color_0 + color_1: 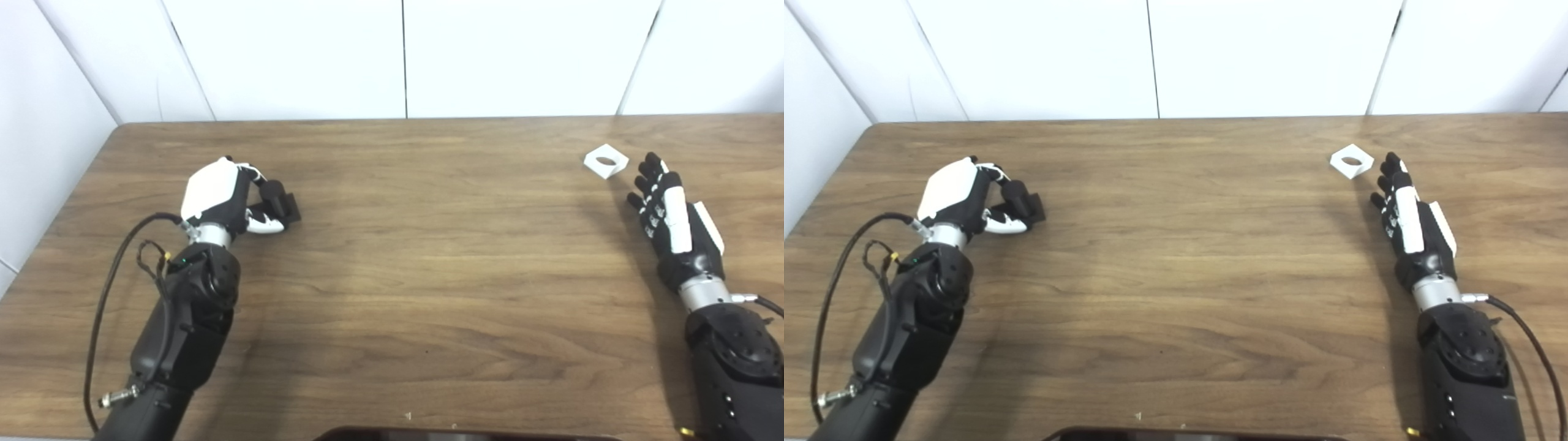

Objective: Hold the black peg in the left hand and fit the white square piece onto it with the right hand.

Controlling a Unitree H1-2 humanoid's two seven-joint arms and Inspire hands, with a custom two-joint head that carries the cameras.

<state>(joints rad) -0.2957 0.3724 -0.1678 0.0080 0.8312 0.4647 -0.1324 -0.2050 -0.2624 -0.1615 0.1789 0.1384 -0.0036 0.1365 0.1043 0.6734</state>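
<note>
The black peg (283, 203) rests on the wooden table (404, 269) at the left, its base toward the right. My left hand (228, 197) curls around it, fingers above and thumb below, closed on the peg. A white square piece (606, 161) with a round hole lies flat at the far right. My right hand (667, 211) lies just below and to the right of it, fingers stretched out and apart, fingertips (650, 164) a short gap from the piece, holding nothing.
White wall panels (404, 55) rise behind the table's far edge. A dark object's edge (465, 433) shows at the bottom centre. A black cable (113, 269) loops beside my left forearm.
</note>
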